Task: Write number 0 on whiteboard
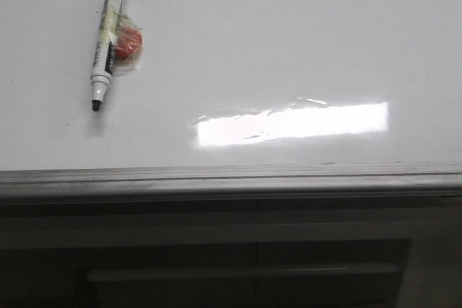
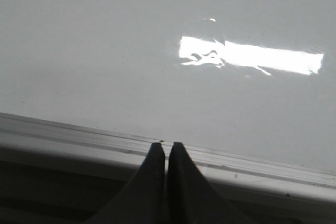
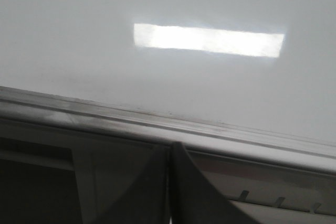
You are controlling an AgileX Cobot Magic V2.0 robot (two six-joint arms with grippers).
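The glossy whiteboard (image 1: 289,41) fills the front view, with a grey metal edge strip (image 1: 231,175) along its near side. No drawn number 0 shows on it in any view. A white marker with a black tip (image 1: 107,37) lies uncapped at the board's far left, with a red lump (image 1: 128,42) taped to it. My left gripper (image 2: 166,145) is shut and empty, its tips over the board's edge strip (image 2: 79,132). My right gripper (image 3: 169,146) is shut and empty, just short of the edge strip (image 3: 105,114). Neither gripper shows in the front view.
A bright rectangular glare patch (image 1: 292,123) lies on the board near its front edge. Below the edge is a dark grey panel with a long bar (image 1: 245,273).
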